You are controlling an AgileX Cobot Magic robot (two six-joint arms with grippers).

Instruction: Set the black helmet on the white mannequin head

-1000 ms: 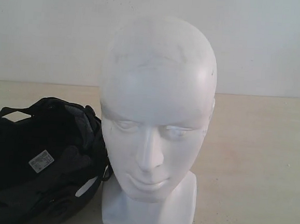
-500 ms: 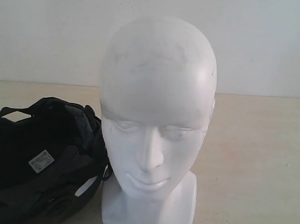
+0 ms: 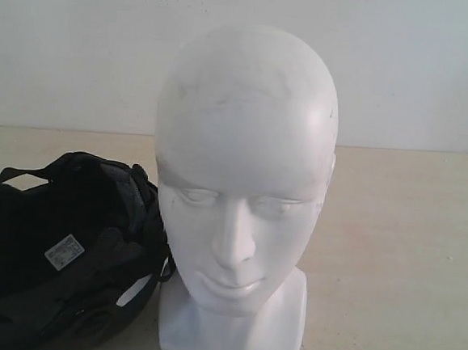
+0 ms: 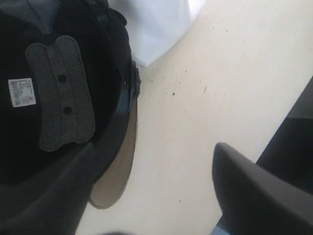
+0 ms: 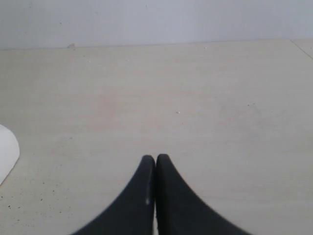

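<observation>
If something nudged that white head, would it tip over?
Likely yes: the head is tall and wider than its small base. It looks like light foam, so it might slide first. Its smooth surface seems slippery.

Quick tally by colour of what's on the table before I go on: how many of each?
Black: 1, the black helmet
White: 1, the white mannequin head
Total: 2
</observation>
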